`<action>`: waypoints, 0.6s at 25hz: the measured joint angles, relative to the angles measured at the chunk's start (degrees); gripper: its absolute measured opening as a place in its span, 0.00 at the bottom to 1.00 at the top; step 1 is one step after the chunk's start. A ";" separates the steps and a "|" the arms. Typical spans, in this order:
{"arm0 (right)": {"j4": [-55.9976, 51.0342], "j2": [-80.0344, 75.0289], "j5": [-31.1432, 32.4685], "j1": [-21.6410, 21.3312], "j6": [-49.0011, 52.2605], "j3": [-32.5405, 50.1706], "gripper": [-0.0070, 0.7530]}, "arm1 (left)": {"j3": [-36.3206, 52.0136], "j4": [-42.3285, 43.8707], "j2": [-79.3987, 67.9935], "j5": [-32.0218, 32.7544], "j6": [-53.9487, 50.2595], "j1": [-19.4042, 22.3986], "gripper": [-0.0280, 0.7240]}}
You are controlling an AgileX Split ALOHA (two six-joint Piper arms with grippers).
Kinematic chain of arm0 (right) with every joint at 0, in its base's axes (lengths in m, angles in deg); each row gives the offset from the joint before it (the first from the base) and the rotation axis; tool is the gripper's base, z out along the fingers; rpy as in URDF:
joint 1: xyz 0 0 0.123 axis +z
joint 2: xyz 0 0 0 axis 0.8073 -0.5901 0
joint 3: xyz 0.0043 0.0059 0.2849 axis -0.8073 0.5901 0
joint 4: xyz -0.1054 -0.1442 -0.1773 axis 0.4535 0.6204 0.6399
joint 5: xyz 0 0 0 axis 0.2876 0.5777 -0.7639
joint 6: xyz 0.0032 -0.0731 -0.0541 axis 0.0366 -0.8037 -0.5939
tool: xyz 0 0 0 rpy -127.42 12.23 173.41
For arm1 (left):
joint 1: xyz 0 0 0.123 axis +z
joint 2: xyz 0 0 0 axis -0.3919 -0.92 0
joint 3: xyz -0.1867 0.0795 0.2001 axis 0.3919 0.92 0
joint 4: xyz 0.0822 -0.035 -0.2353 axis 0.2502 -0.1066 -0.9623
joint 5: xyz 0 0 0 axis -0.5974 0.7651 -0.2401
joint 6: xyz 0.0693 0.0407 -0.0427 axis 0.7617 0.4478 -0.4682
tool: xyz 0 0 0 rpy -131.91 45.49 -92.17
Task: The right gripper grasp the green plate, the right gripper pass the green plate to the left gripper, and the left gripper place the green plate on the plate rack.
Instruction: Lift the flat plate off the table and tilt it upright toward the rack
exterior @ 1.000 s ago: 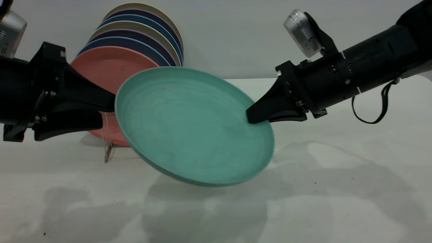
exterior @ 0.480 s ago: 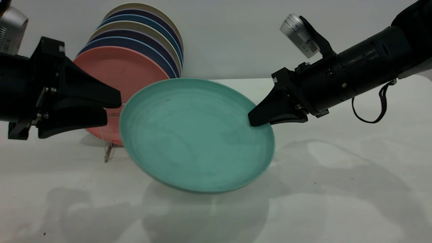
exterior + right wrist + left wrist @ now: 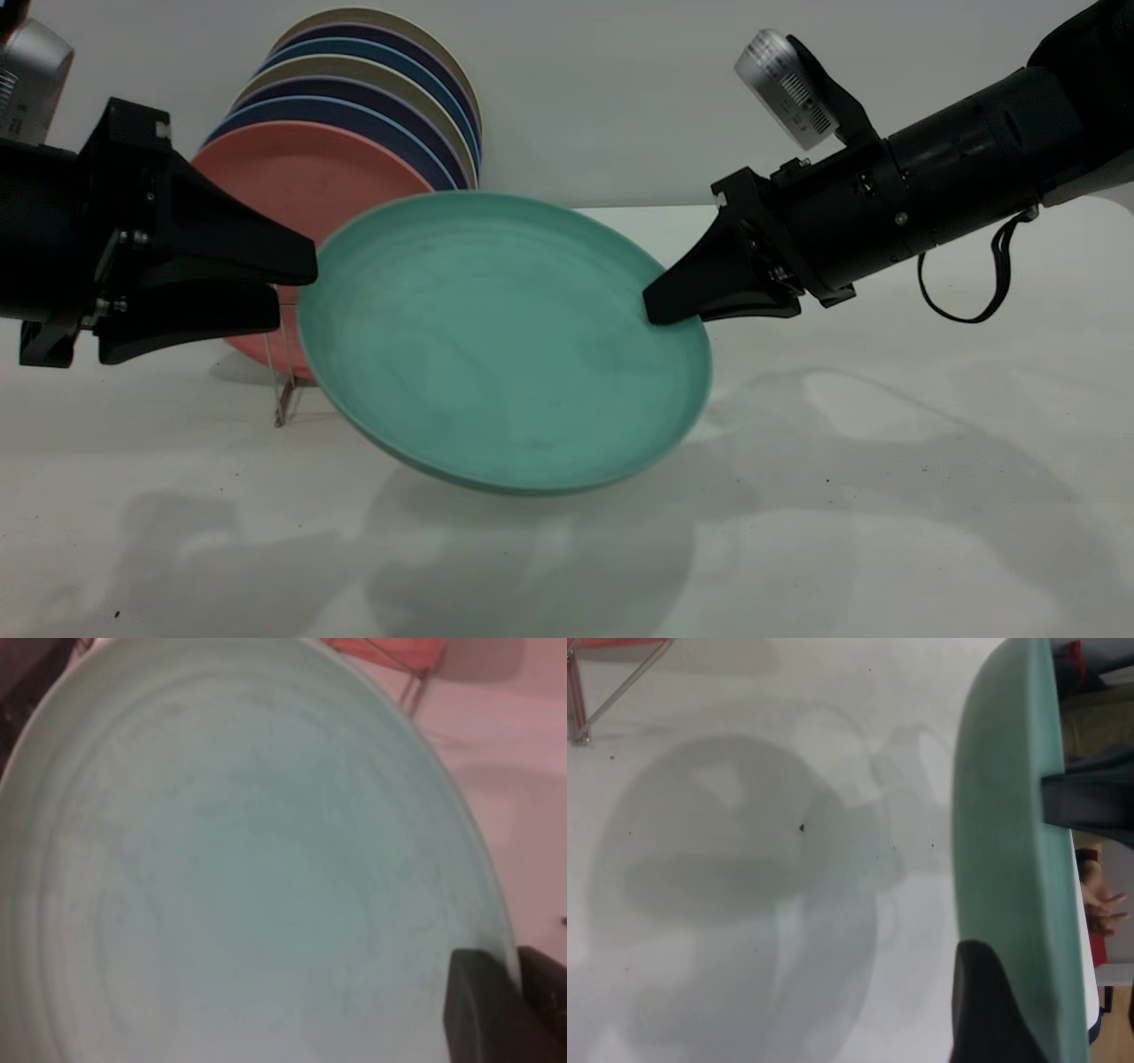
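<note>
Green plate (image 3: 496, 346) hangs in the air between my two arms, well above the table (image 3: 886, 496), tilted so its face turns toward the exterior camera and its near edge dips low. My right gripper (image 3: 660, 306) pinches the plate's right rim, jaws pressed onto it. From the left, my left gripper (image 3: 288, 288) has its two thick fingers spread, one above and one below, and the plate's left rim sits right at that gap; I can't tell whether the rim is touching a finger yet. The left wrist view shows the plate (image 3: 1010, 859) edge-on just beside one finger (image 3: 983, 1010), so I judge the rim is lined up with the opening. The handover turns on that: the rim lies straight ahead of the left jaws, to their right, and needs to slide in between them before I close.

Behind the left gripper, farther back, the plate rack (image 3: 285, 390) holds a salmon-pink plate (image 3: 301, 186) in front of a row of dark blue and beige plates (image 3: 390, 97). Their closeness is what I must watch when swinging the plate over.
</note>
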 joint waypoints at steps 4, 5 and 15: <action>-1.16 0.00 1.53 0.00 -0.07 0.00 0.03 | 0.00 0.00 0.00 -0.29 0.00 0.00 0.59; -1.37 0.00 1.68 0.00 -0.07 0.00 0.03 | 0.00 0.00 0.00 -0.29 0.00 0.00 0.59; -4.31 0.00 3.28 4.92 -1.41 0.00 0.03 | 0.00 -0.11 0.00 -0.33 0.06 0.00 0.56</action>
